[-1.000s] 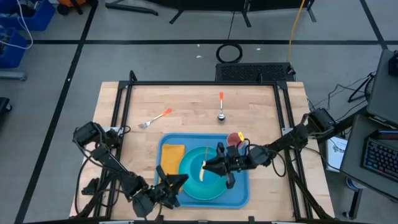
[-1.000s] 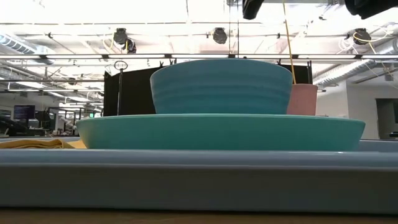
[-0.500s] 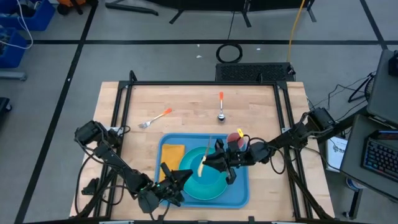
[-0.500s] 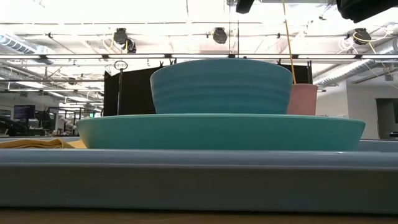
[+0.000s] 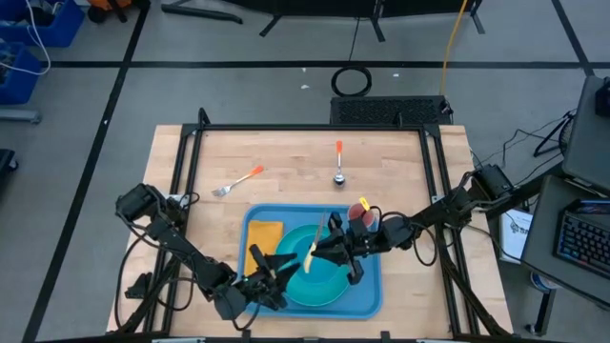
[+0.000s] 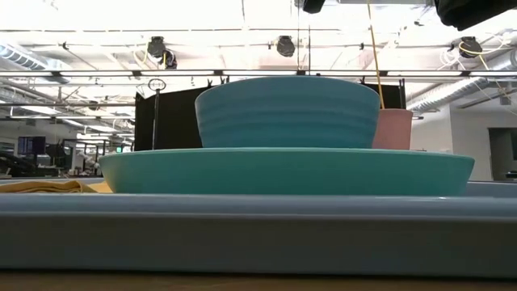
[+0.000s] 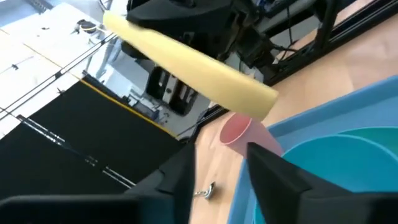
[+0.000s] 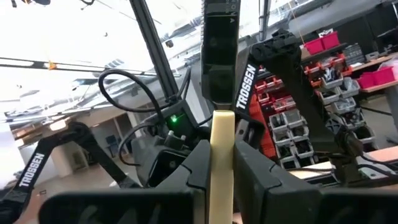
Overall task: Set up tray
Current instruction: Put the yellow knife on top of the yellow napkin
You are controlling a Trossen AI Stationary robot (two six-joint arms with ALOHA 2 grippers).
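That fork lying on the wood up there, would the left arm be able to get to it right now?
Probably yes. The fork lies alone on bare table, nothing covering it, and the left gripper, over the tray, holds nothing with fingers apart. It would need to swing away first.

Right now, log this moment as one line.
right gripper: shut on knife, above bowl | left gripper: open, at plate edge | tray: napkin, cup aboard

wood table (image 5: 400, 171) carries the blue tray (image 5: 370, 303) at its near edge, orange-handled fork (image 5: 238, 181) beyond the tray's far-left corner, orange-handled spoon (image 5: 338, 163) beyond its far edge, both lying well apart from the tray.
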